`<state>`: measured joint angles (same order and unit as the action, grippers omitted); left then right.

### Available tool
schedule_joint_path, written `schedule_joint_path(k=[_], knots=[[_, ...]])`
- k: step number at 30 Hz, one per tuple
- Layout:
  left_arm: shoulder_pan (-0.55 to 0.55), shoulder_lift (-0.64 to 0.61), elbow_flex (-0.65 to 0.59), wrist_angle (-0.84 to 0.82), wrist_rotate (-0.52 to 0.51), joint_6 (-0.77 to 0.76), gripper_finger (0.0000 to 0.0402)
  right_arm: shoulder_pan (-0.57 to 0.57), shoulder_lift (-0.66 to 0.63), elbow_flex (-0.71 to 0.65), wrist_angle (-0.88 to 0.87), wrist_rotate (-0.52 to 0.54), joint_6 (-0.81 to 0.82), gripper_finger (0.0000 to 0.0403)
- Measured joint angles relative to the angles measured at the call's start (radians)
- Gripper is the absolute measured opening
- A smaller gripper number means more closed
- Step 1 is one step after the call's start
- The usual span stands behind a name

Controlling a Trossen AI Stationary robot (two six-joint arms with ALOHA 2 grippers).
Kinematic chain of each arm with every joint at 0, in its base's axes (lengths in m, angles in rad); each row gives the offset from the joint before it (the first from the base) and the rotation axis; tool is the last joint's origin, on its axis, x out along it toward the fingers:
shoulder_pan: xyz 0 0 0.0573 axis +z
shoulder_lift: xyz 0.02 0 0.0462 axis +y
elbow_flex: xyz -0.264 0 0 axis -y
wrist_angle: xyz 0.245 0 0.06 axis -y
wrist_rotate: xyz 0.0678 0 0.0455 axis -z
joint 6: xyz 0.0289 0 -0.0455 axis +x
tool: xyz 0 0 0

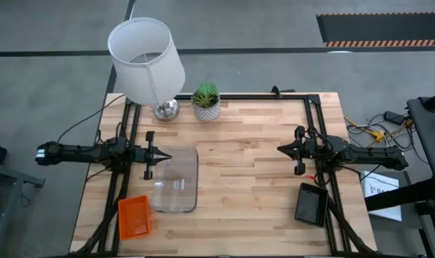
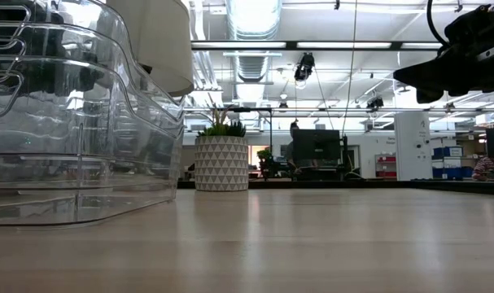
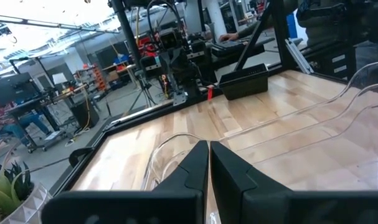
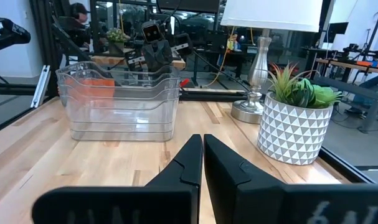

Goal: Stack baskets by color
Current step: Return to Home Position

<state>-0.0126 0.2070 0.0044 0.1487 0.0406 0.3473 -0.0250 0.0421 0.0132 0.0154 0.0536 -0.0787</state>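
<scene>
A stack of clear baskets [image 1: 175,180] rests on its base on the wooden table, left of centre; it also fills the left of the low view as clear baskets [image 2: 76,114]. An orange basket [image 1: 134,217] lies near the front left corner. A black basket [image 1: 311,203] sits at the front right. My left gripper [image 1: 151,155] hangs shut over the clear stack's far left corner, above it. My right gripper [image 1: 297,150] is shut at the right side, clear of everything. In the right wrist view the clear baskets [image 4: 118,102] show across the table.
A lamp with a white shade [image 1: 145,59] and a white plant pot [image 1: 206,102] with green leaves stand at the table's far edge. A black frame [image 1: 317,122] runs along the table's sides. The middle of the table [image 1: 246,172] is bare wood.
</scene>
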Motion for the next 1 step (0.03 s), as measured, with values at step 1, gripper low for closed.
schedule_joint_path(k=[1], knots=[[0.000, 0.000, 0.000, 0.000, 0.000, 0.000, 0.0000, 0.000, 0.000, 0.000, 0.000, 0.000, 0.000, 0.0009]])
